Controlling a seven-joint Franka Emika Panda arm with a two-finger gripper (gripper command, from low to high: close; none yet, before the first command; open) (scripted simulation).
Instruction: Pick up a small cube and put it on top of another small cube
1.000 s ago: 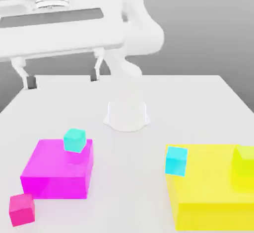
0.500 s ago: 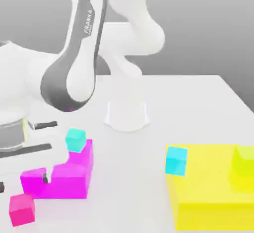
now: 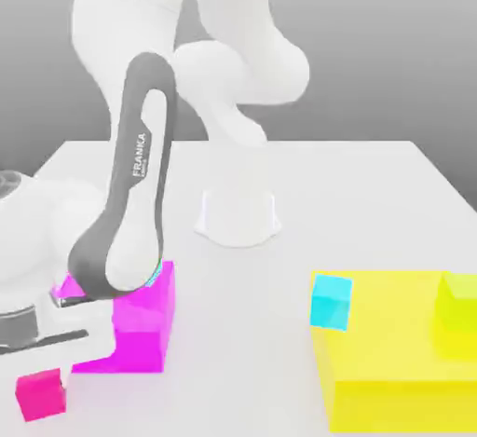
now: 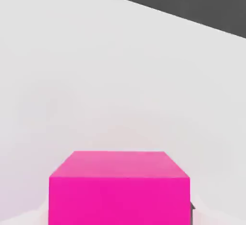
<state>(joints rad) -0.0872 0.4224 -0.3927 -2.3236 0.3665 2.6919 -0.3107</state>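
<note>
over the pink cube [image 3: 40, 396] (low), end effector [image 3: 63, 376]

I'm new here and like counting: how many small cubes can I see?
4: pink at the gripper; turquoise, mostly behind the arm, by the magenta block; cyan and yellow-green at the yellow block. Others may be hidden.

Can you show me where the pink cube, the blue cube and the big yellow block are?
Pink cube [image 4: 119, 201]: hand view, on its side.
Blue cube [image 3: 331, 303]: exterior view, on its side.
Yellow block [image 3: 396, 405]: exterior view, on its front side.
</note>
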